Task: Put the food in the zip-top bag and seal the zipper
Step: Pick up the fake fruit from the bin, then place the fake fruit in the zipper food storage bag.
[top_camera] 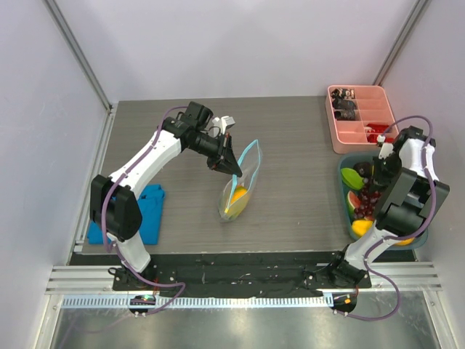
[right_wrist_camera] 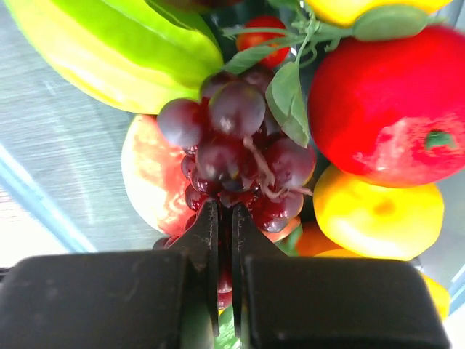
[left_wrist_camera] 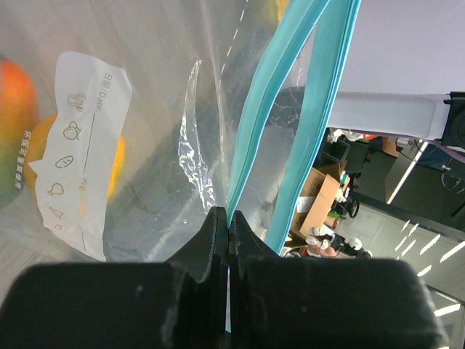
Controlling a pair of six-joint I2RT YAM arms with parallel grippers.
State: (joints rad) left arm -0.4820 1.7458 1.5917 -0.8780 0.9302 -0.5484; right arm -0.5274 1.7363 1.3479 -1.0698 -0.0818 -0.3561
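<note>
Between the left jaws, pressed fully together, is one lip of the zipper [left_wrist_camera: 251, 138]. The other teal lip hangs free just to their right. The zip-top bag [top_camera: 240, 185] therefore dangles below them with its mouth gaping and its bottom on the tabletop [top_camera: 305, 160]. An orange and yellow fruit [top_camera: 237, 195] lies low inside it.

At the tips of the right jaws, down in the teal bin [top_camera: 342, 190], sit the grapes [right_wrist_camera: 232, 145]. These jaws are closed within the bunch, with a sliver of dark red showing between them.

That hold looks thin. A pinch on one or two grapes could slip on the lift, dropping the bunch back into the bin or onto the tabletop partway across.

The leafy stem lies against the red fruit [right_wrist_camera: 385, 102] to the right of the jaws and near the green-yellow fruit [right_wrist_camera: 123, 51] up and to the left. Either could be dragged along or tipped out.

The bag is the other weak point. It is held by one lip only, so the mouth may sag narrow. A wide bunch could catch the free lip, press on the film and tug the strip out of the left jaws, collapsing the bag.
</note>
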